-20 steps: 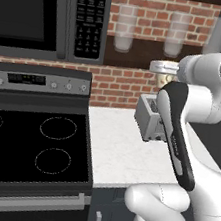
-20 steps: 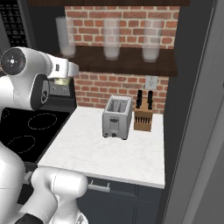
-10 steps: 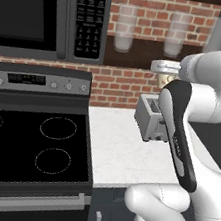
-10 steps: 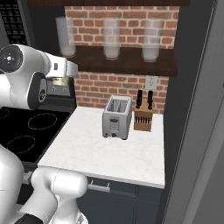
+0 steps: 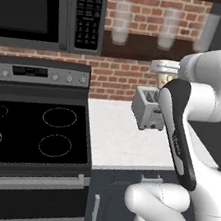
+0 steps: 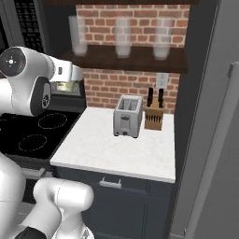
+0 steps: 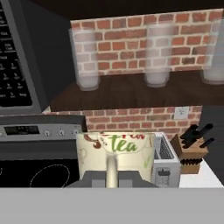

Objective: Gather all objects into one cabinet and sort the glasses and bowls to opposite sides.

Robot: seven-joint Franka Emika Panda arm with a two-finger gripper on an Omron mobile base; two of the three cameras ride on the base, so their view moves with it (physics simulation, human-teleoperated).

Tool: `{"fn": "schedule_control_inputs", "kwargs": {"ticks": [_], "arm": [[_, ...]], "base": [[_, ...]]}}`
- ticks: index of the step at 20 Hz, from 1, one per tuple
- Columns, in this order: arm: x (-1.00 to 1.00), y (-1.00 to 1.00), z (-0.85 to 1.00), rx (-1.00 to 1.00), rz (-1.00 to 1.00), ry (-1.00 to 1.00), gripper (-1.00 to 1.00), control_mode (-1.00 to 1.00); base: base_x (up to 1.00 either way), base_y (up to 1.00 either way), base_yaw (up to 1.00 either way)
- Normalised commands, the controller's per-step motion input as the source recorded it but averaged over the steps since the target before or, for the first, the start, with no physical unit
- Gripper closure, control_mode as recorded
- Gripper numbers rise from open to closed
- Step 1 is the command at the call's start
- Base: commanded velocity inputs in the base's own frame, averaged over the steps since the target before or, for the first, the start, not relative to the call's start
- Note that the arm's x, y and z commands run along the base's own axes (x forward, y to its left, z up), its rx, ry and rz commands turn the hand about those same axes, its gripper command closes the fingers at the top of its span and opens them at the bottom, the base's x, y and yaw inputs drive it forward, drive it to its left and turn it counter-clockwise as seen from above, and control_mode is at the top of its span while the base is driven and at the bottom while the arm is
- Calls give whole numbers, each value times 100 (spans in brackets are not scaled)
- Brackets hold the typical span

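Gripper [image 7: 111, 181] clamped on cream mug [image 7: 116, 151] — toaster [image 7: 165, 162] just at 3 o'clock, open counter [image 6: 121, 151] beyond

End effector [image 7: 112, 177] raised high (arm bent), clamped on mug [image 7: 116, 151].

A white worktop [image 6: 116, 154] lay ahead of me, with a silver toaster [image 6: 127, 116] near its back and a wooden knife block [image 6: 153, 116] just beside it, against the brick wall [image 6: 116, 86]. Above them, a dark wooden shelf [image 7: 131, 94] carried three clear tumblers [image 7: 87, 61], spaced apart. To one side sat a black stove [image 5: 26, 129], and over it a microwave [image 5: 42, 8] with its keypad facing me.
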Motion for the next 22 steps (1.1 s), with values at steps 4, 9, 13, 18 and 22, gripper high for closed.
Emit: {"fn": "schedule_control_inputs", "kwargs": {"ticks": [4,9,13,18,22], "arm": [[0,0,0,0,0,0,100,100],[0,0,0,0,0,0,100,100],[0,0,0,0,0,0,100,100],[0,0,0,0,0,0,100,100],[0,0,0,0,0,0,100,100]], "base": [[-100,6,0],[-90,47,5],[-68,89,18],[-52,100,40],[-48,100,70]]}}
